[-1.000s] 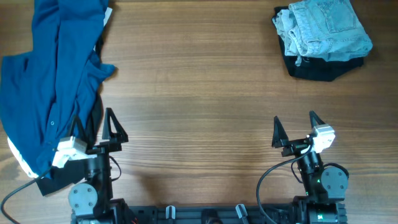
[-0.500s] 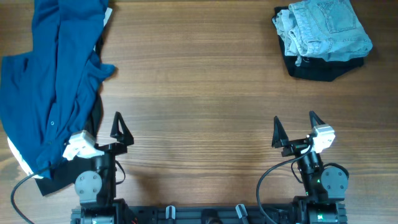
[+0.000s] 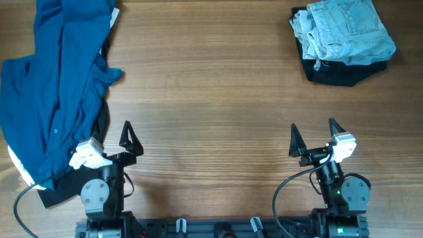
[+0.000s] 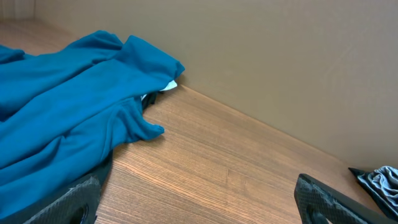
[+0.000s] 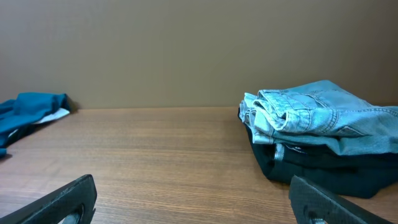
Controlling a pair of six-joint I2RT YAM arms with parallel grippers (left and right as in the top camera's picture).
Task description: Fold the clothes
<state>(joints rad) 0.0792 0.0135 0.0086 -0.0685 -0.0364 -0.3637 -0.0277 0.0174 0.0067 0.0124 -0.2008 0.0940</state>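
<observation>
The pale-blue denim shorts lie folded on top of folded black shorts at the far right; both show in the right wrist view, the denim over the black. The dark-blue button shirt lies crumpled along the left edge and fills the left of the left wrist view. My left gripper is open and empty beside the shirt's near end. My right gripper is open and empty near the front right, well short of the folded stack.
A dark garment and a bit of white cloth stick out from under the shirt at the front left. A plain wall stands behind the wooden table.
My left gripper has swung a little to the right, away from the shirt's edge. The right arm and the clothes have not moved.
</observation>
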